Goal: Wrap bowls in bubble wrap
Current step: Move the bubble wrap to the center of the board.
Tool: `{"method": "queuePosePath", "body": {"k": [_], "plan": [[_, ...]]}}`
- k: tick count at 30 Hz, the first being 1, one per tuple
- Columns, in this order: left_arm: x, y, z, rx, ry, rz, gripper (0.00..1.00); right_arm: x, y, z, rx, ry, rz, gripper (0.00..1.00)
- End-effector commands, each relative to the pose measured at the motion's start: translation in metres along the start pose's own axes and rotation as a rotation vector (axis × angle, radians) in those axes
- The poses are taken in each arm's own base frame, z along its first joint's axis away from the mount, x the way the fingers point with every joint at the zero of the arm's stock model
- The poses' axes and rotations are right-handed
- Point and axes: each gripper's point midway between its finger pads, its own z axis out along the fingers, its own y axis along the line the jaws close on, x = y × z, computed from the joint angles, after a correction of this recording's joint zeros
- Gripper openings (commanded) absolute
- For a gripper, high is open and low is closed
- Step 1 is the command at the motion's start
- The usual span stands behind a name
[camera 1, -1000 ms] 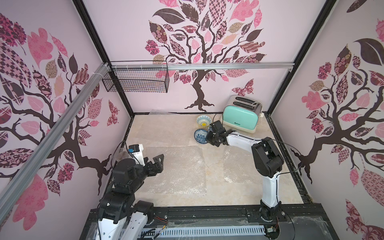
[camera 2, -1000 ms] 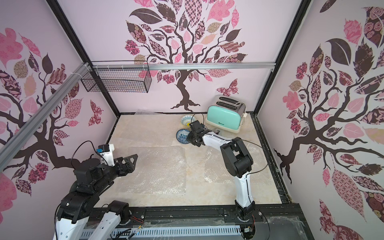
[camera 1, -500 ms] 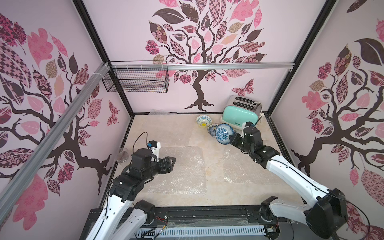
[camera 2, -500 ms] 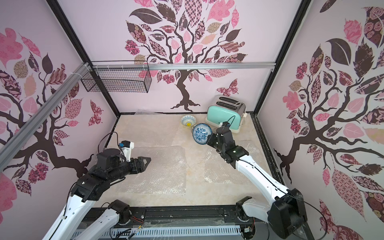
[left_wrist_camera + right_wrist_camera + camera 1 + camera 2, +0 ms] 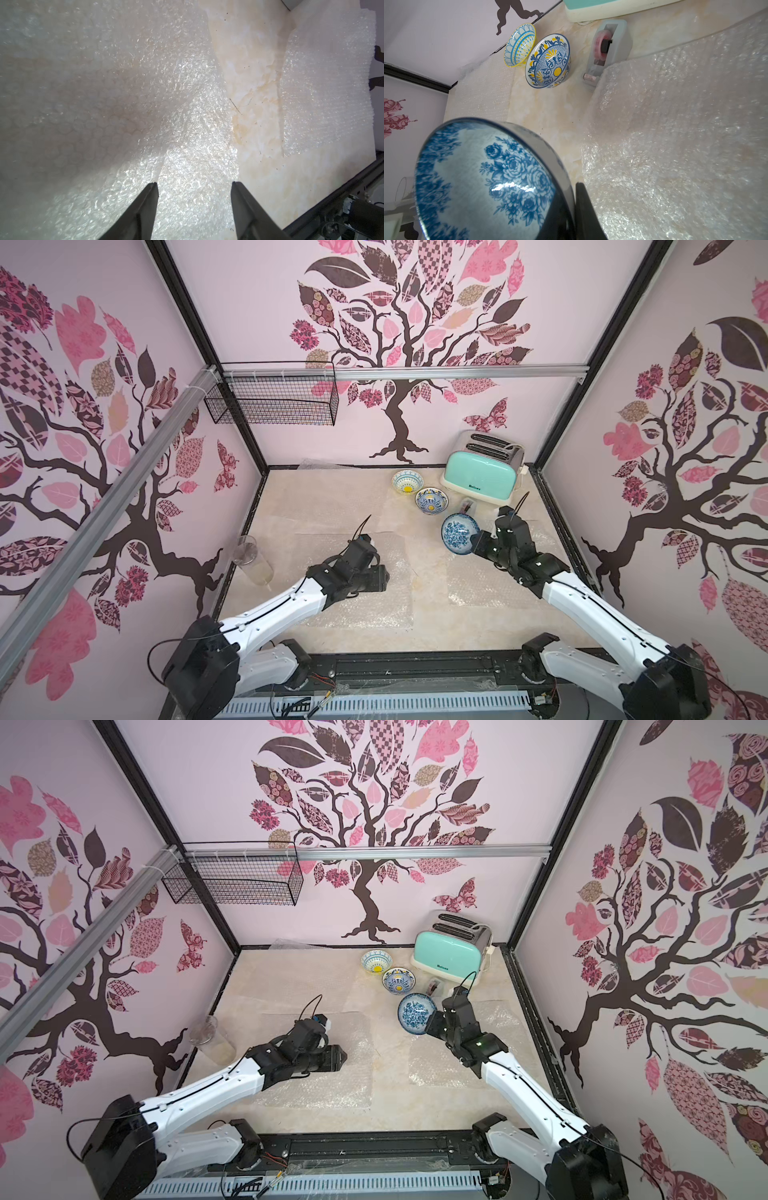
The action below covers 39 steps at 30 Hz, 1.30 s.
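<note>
In both top views we see the right fingers [image 5: 480, 542] pinching the tilted blue floral bowl [image 5: 457, 533]. Left wrist view: the left fingers [image 5: 145, 209] stand partly apart, empty, with bubble wrap [image 5: 187, 135] beneath their tips. Right wrist view: the bowl's rim presses against the visible finger.

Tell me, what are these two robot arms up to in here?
They are packing bowls in bubble wrap. The right tool grips the blue floral bowl by its rim, lifted and tilted, near the right bubble wrap sheet. The left tool hangs open, low over the middle bubble wrap sheet. The pale striped bowl and the blue-and-yellow bowl sit unwrapped by the mint toaster.
</note>
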Motion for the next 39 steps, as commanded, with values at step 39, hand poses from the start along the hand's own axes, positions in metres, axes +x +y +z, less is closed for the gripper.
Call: {"method": "queuePosePath", "body": {"k": [39], "plan": [[-0.084,-0.009,-0.027,0.048,-0.254,-0.086,0.65,0.013,0.027,-0.008,-0.128,0.047,-0.044,0.00]]}}
